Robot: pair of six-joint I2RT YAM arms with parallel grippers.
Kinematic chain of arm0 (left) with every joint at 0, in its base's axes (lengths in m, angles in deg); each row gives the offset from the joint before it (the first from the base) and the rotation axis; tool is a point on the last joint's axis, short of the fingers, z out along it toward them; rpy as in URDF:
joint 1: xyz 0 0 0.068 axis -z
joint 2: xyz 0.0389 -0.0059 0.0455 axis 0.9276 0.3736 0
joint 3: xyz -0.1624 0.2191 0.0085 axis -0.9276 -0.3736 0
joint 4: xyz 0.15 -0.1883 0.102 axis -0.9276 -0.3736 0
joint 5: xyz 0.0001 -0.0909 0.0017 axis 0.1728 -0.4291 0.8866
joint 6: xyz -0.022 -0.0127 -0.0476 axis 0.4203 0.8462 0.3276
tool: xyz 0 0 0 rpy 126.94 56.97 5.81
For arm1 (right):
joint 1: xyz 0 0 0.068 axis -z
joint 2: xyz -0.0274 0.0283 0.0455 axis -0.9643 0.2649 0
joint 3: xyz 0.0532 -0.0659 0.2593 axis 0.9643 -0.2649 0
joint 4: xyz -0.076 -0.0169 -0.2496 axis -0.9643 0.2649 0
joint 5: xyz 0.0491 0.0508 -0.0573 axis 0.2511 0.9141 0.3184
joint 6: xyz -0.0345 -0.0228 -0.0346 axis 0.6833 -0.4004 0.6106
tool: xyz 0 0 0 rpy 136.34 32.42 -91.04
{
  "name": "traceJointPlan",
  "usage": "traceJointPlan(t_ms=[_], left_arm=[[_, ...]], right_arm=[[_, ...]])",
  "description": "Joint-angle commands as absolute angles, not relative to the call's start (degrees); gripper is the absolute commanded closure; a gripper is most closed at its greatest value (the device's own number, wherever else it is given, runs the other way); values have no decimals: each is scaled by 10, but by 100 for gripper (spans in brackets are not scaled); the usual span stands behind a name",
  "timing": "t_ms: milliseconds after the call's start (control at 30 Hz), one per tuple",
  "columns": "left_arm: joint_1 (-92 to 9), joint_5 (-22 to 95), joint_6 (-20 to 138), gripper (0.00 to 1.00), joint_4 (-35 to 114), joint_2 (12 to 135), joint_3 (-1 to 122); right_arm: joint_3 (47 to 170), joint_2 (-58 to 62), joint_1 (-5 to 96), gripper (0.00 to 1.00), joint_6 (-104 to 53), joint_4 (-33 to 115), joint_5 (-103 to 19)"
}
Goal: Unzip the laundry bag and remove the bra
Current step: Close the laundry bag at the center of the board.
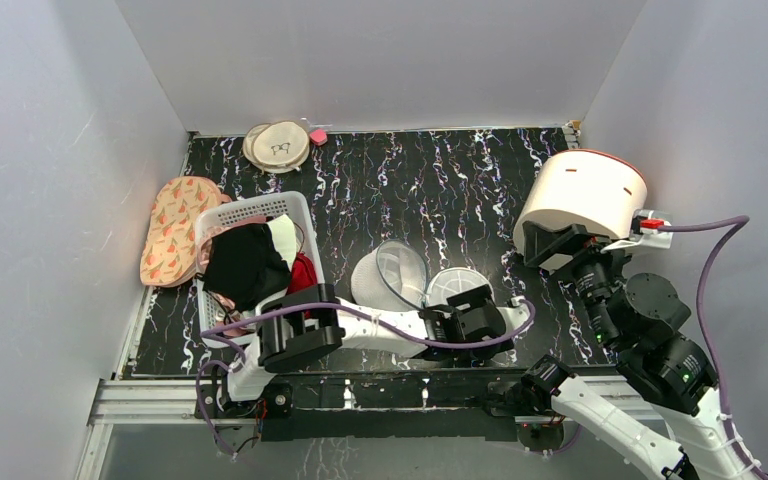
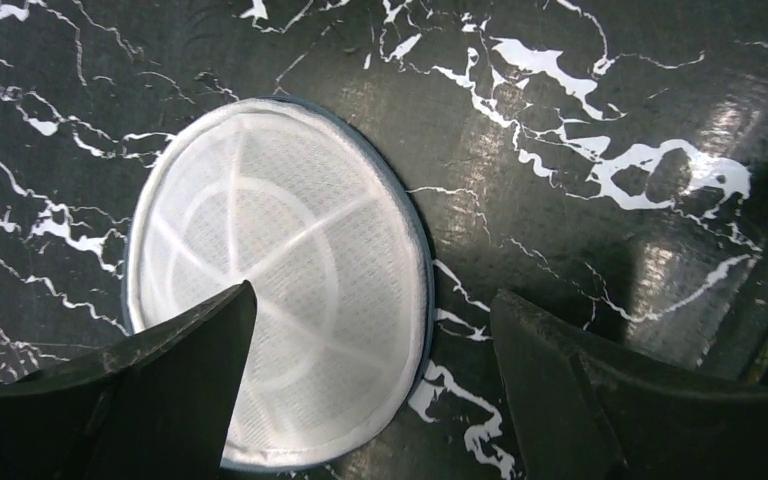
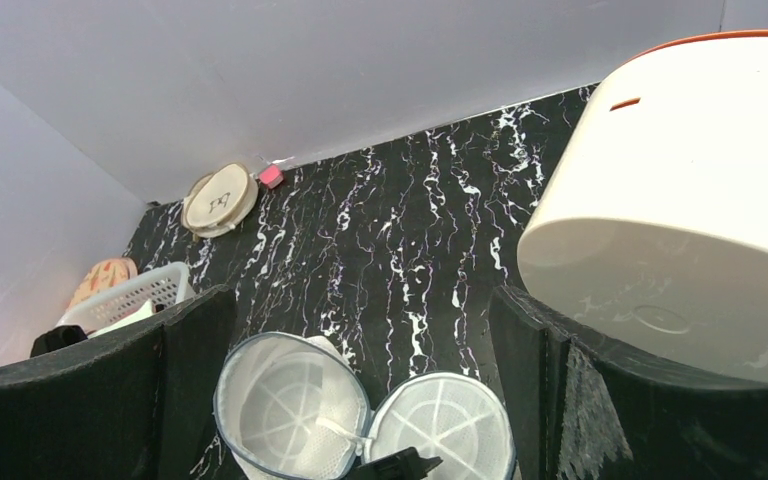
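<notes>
The laundry bag lies unzipped on the black marble table, spread as two round white mesh halves with a dark rim. Its left half [image 1: 390, 275] [image 3: 285, 405] stands tilted, and white fabric bulges past its rim; I cannot tell whether that is the bra. The right half [image 1: 452, 283] [image 2: 280, 270] [image 3: 440, 425] lies flat. My left gripper [image 1: 465, 303] [image 2: 372, 300] hovers open over the right half's near edge, holding nothing. My right gripper [image 1: 550, 245] [image 3: 360, 300] stands open and empty beside the drum, right of the bag.
A big cream drum [image 1: 580, 195] [image 3: 680, 230] sits at the right. A white basket [image 1: 260, 210] with black, red and white clothes stands left of the bag. Flat beige discs [image 1: 278, 146] and a small pink thing [image 1: 317, 136] lie at the back; a patterned oval pad [image 1: 172, 230] lies far left.
</notes>
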State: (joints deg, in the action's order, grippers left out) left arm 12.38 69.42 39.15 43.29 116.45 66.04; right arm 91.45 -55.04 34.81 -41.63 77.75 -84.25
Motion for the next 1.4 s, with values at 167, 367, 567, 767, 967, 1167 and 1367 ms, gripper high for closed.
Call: traceJointPlan(t_ms=[167,367,567,767,967,1167,1367], left_arm=[[108,705,443,25,390,1221,683],[103,698,470,60,363,1206,670],[95,663,489,83,359,1168,661],[91,637,487,100,367,1142,669],[81,609,489,100,379,1099,669],[70,599,525,80,401,1087,674],[68,628,537,50,401,1149,724]], right_arm=[[934,-568,349,2,-430,784,-845],[926,-567,349,2,-438,780,-833],[920,-564,349,2,-440,775,-826],[918,-557,349,2,-442,773,-822],[916,-553,349,2,-444,773,-820],[919,-547,349,2,-444,767,-818],[936,-547,349,2,-437,770,-823]])
